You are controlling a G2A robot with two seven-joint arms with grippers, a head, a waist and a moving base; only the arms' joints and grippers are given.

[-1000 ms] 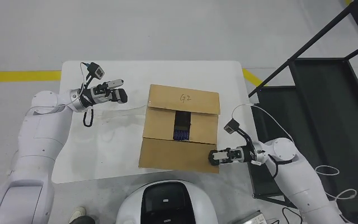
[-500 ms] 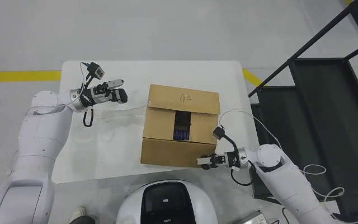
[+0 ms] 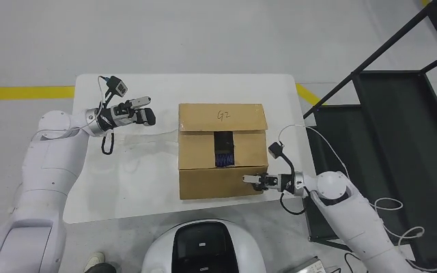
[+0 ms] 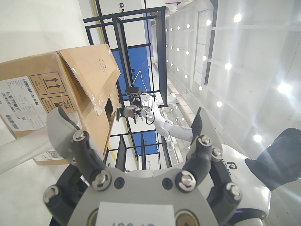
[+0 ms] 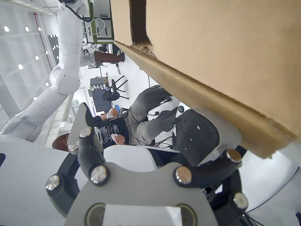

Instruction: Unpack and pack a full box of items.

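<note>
**Box mid-table, both grippers open**

We see the cardboard box (image 3: 205, 183) standing in the middle of the white table (image 3: 123, 177). Its top flaps are folded partly inward and leave a narrow gap in the centre. In that gap we can make out dark contents (image 3: 223, 151) with a bluish lower edge, though we cannot tell what they are. In the left wrist view, the side of the box (image 4: 30, 76) carries white printed labels, and one flap above it has a torn corner.

The left gripper (image 3: 147, 116) hangs over the table beside the box and clear of it. In its own wrist view the left gripper (image 4: 128, 118) has its fingers spread wide with nothing between them.

The right gripper (image 3: 251, 180) sits at the near right corner of the box, level with the near flap. In its wrist view the right gripper (image 5: 138, 118) is also spread and grips nothing. One dark finger pad (image 5: 197, 132) lies right against the corrugated edge of the flap (image 5: 211, 36), and the other finger is clear of the cardboard.

A black metal rack (image 3: 382, 102) stands just beyond the right end of the table.
</note>
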